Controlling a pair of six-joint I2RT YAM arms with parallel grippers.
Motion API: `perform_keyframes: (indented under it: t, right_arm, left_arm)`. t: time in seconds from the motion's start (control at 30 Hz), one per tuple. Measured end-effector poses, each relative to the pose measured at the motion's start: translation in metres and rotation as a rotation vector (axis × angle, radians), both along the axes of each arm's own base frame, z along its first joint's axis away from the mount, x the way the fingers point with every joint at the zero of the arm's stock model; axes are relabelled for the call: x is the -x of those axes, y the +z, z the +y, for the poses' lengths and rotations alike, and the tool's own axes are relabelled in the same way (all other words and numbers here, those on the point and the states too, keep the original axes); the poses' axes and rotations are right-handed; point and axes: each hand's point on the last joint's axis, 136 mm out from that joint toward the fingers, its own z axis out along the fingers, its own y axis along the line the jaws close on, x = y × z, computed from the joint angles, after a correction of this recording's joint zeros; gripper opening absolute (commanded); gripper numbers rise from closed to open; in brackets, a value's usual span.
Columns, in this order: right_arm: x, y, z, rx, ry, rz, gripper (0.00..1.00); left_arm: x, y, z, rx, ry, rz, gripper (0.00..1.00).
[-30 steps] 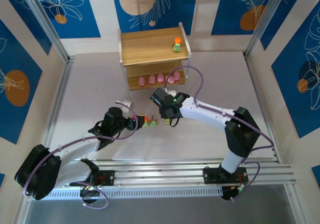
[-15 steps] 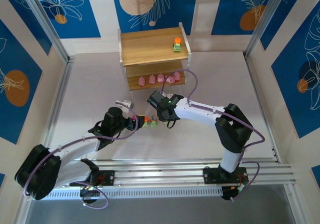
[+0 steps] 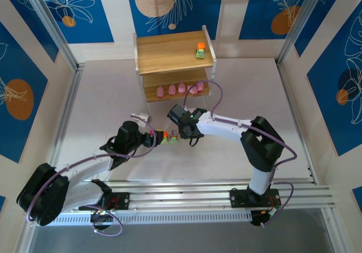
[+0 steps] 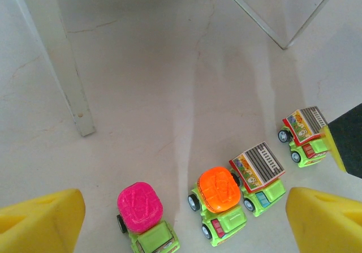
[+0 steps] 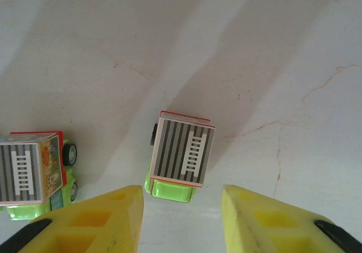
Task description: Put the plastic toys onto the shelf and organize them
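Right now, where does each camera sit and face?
Top external: above and behind the bases, looking down on shelf, left arm, right arm.
Left wrist: on the left arm, facing down; end effector fingers frame four toy trucks.
Right wrist: on the right arm, facing down; its end effector fingers frame one ladder-roofed truck.
Shared: both wrist views show that truck.

The left arm [image 3: 85,171] rises from the lower left of the overhead frame. Its white link slants up and to the right, ending in a black wrist left of centre. The left gripper [image 3: 153,140] points right. In its wrist view the yellow fingers [image 4: 39,219] sit in the bottom corners, spread wide with nothing gripped. The right arm [image 3: 226,129] climbs from the lower right to a dark elbow, then its white forearm reaches left to mid-frame. The right gripper [image 3: 184,133] tilts downward, its fingers [image 5: 90,222] partly apart and the gap between them empty.
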Motion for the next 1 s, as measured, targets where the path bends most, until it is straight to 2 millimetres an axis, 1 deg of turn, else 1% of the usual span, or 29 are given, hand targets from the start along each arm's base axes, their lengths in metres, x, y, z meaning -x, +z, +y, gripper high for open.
perform_keyframes:
  t: [0.5, 0.73, 1.0]
  right_arm:
    - [-0.005, -0.019, -0.003, 0.012, -0.019, 0.035, 0.41]
    - [-0.008, -0.022, -0.003, 0.008, -0.026, 0.035, 0.41]
    - [-0.015, -0.018, 0.002, -0.007, -0.029, 0.023, 0.41]
  left_arm:
    - [0.0, 0.0, 0.0, 0.0, 0.0, 0.0, 0.92]
    - [0.0, 0.0, 0.0, 0.0, 0.0, 0.001, 0.92]
    - [0.0, -0.002, 0.0, -0.003, 0.0, 0.005, 0.92]
